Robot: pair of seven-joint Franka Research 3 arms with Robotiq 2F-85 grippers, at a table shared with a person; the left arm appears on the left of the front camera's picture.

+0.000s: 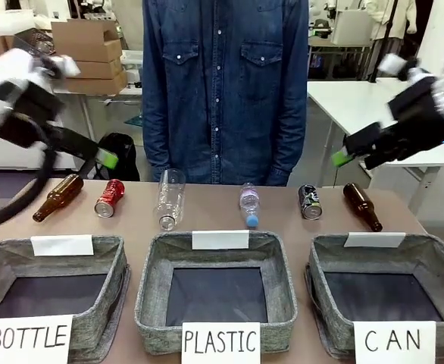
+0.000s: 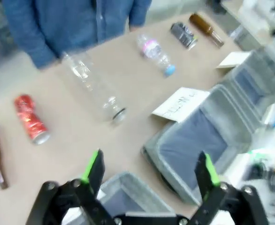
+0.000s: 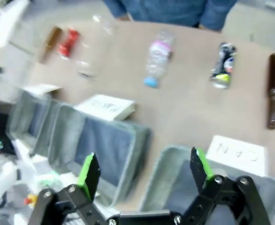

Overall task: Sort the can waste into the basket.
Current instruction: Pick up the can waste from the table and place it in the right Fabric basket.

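I am holding the left gripper (image 2: 151, 161) and right gripper (image 3: 144, 164) spread and empty, with one brown bottle (image 1: 57, 197) lying beside the red can (image 1: 109, 198), a second brown bottle (image 1: 362, 205) beside the dark can (image 1: 309, 202).

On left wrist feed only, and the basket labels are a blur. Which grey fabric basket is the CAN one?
Observer: The grey fabric rectangular basket at the robot's right end of the row. In the front view its white paper label reads "CAN".
Operator: Right gripper state?
Observer: The right gripper is open and empty, raised above the table.
Operator: Nearest can to that basket?
Observer: The dark black-blue metal drink can, lying just beyond that basket's far left corner.
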